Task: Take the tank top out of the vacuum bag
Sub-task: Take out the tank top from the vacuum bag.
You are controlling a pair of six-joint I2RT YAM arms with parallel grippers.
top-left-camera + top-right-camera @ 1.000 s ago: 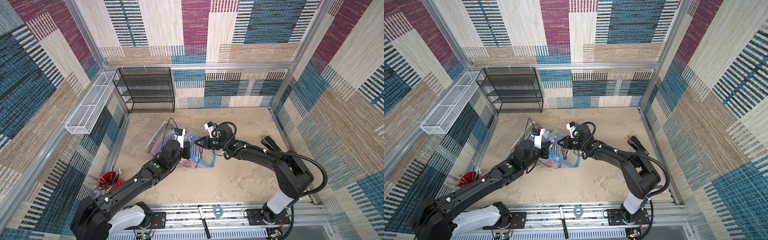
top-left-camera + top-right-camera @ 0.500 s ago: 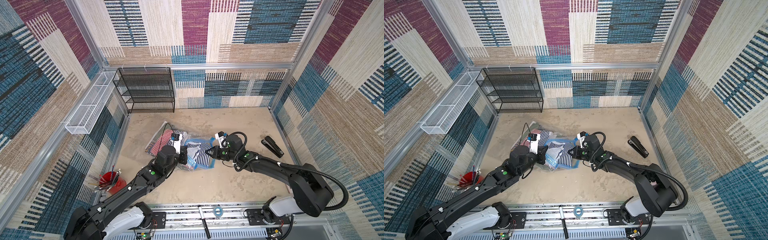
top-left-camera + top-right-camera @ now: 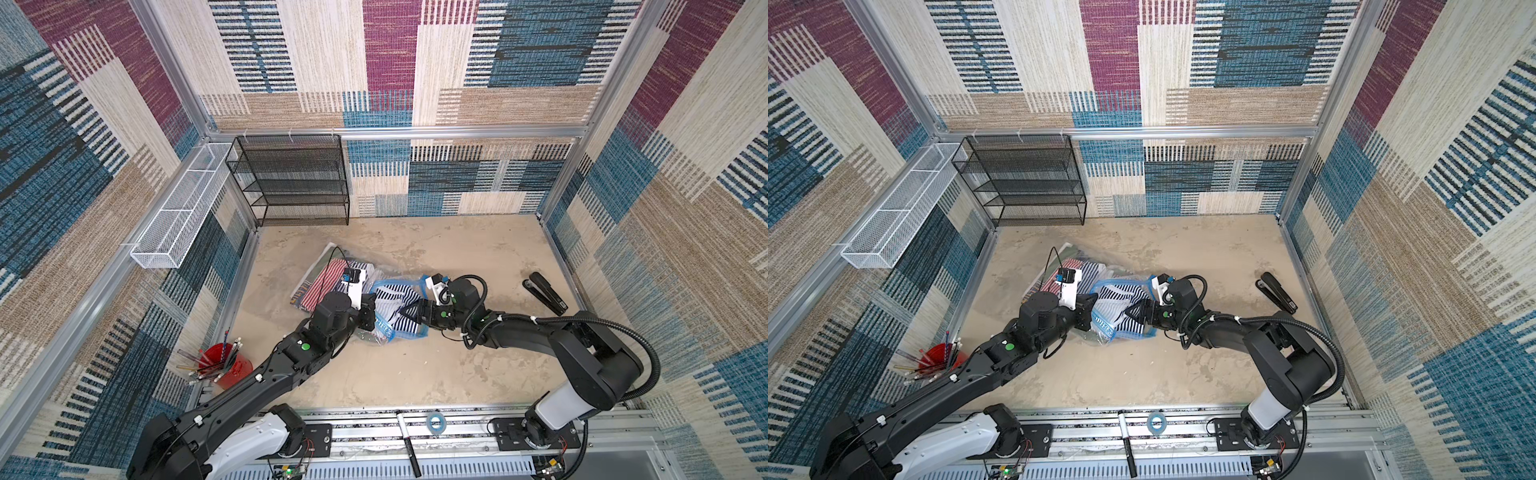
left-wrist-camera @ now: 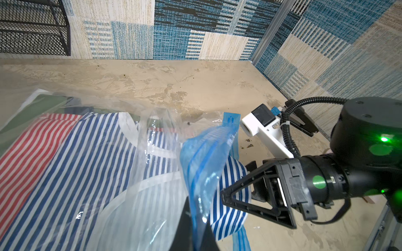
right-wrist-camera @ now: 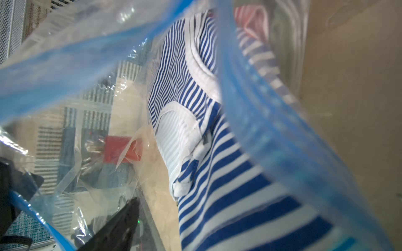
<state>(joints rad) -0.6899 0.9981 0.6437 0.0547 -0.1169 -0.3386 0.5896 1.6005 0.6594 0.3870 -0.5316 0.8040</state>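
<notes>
Beige tabletop (image 3: 415,374), patchwork walls (image 3: 374,62) | left gripper (image 3: 370,312) clamped tight on the vacuum bag (image 3: 384,286) at its blue mouth, mid-table | right gripper (image 3: 406,318) has just sprung wide, dropping the navy-striped tank top (image 3: 395,305), now poking partly out | likely 1 fresh grab, then pull clear.

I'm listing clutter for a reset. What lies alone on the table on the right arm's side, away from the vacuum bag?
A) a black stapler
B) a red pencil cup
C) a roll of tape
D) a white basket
A: the black stapler lies by itself there, clear of the vacuum bag.
</notes>
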